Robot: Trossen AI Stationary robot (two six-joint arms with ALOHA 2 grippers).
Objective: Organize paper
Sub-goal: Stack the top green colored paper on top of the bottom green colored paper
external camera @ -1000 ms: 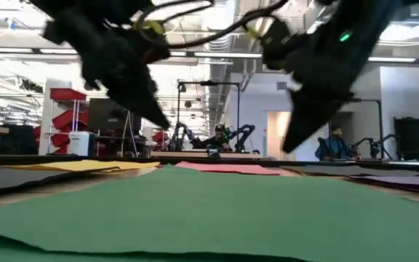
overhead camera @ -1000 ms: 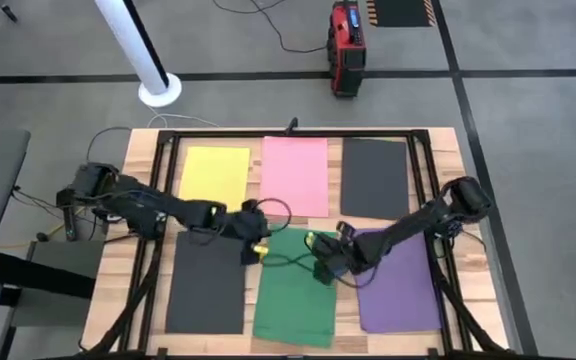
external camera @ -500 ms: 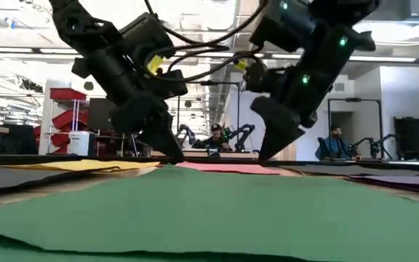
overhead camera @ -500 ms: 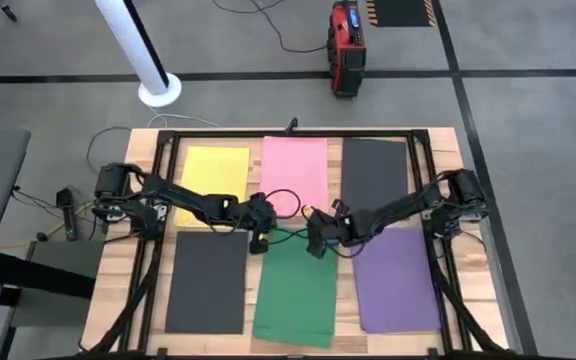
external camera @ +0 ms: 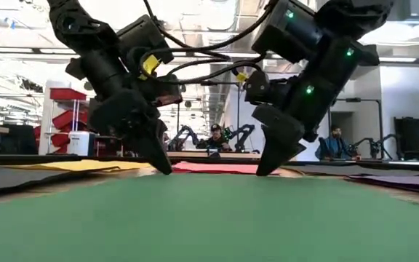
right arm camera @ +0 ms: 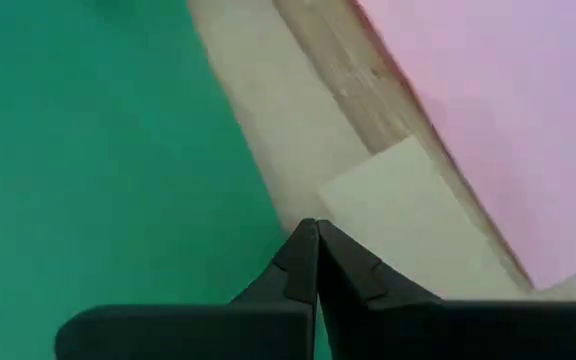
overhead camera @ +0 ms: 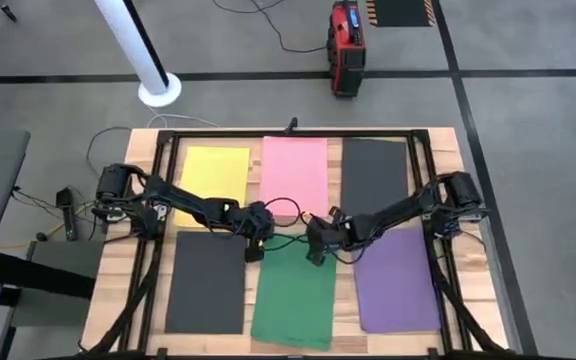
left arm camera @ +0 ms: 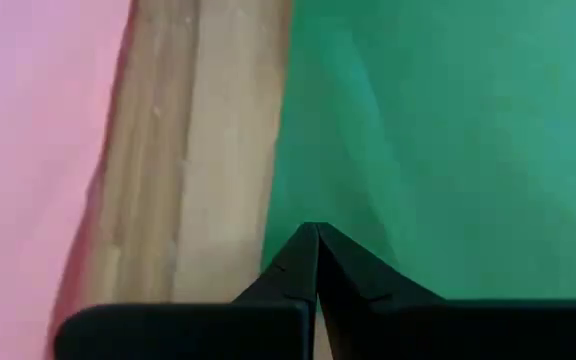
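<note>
Nearest to us along the surface's (overhead camera: 118,290) front edge lie three sheets side by side: a dark grey sheet (overhead camera: 206,282) toward the front left corner, the green sheet (overhead camera: 293,295) in the middle, and a purple sheet (overhead camera: 396,280) toward the front right corner. We see the green sheet filling the foreground of the low view (external camera: 209,218).

Both arms reach the far edge of the green sheet. The left gripper (overhead camera: 252,252) points down at that sheet's far left corner, and the right gripper (overhead camera: 314,254) at its far right corner. In each wrist view the jaws are pressed together to a single point with no gap between them: the left tip sits right at the green edge beside a strip of bare wood, the right tip likewise. Whether either tip actually presses on the paper we cannot tell for sure; in the low view the tips seem to touch it.

Beyond them, along the surface's far edge, lie a yellow sheet (overhead camera: 215,172), a pink sheet (overhead camera: 294,172) and another dark sheet (overhead camera: 374,175).
</note>
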